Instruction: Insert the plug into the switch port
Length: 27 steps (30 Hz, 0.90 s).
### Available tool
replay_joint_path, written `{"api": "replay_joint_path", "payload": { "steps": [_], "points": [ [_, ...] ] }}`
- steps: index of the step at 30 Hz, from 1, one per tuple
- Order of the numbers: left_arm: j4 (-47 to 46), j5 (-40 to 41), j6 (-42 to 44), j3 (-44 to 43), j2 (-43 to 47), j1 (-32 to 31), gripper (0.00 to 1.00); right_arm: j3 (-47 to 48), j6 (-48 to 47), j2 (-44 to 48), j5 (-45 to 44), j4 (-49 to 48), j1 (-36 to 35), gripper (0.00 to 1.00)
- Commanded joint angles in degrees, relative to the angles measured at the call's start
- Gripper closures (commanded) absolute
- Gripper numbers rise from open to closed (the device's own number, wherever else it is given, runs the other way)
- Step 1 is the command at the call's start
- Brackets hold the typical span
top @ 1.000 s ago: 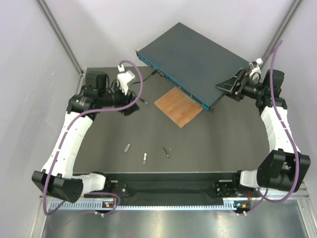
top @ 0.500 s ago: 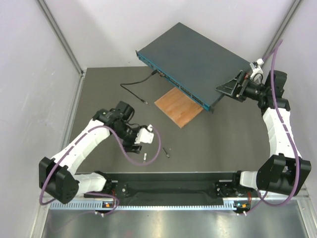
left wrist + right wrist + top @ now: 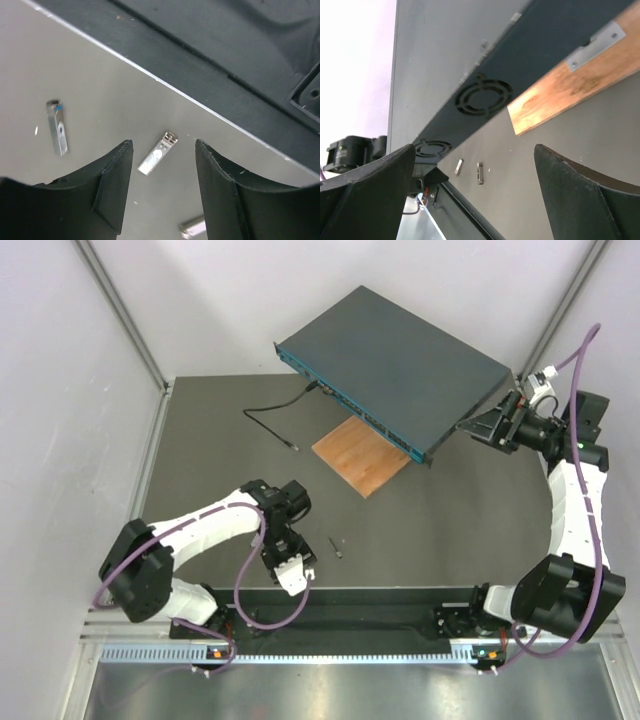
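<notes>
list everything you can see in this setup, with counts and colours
switch: 1, dark blue-grey with a teal front, far middle of the table, front edge over the board
wooden board: 1, brown, partly under the switch's front edge
cable: 1, black, runs from the switch front out onto the table to the left
plugs: 3, small, silver metal, lying flat by the near edge of the table
table: 1, dark grey top
left gripper: 1, black fingers, open, above the plugs with one plug between its fingers, not touching it
right gripper: 1, black fingers, open wide, at the switch's right end
</notes>
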<state>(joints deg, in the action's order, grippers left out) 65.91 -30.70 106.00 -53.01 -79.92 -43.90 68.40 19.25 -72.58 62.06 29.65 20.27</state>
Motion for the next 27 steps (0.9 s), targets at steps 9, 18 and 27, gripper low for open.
{"api": "replay_joint_path", "payload": {
  "steps": [9,18,27],
  "points": [
    [-4.8,9.3,8.3,2.2,-6.1,-4.1,0.46,3.1,-3.6,1.6,4.7,2.8,3.8,0.00],
    [-9.7,12.0,9.5,4.0,-8.8,-4.2,0.54,3.6,-3.9,1.6,5.2,3.0,3.9,0.00],
    [-10.9,11.5,6.9,6.0,-9.7,-4.2,0.82,8.6,-8.1,1.8,3.5,6.6,4.3,0.00]
  ]
}}
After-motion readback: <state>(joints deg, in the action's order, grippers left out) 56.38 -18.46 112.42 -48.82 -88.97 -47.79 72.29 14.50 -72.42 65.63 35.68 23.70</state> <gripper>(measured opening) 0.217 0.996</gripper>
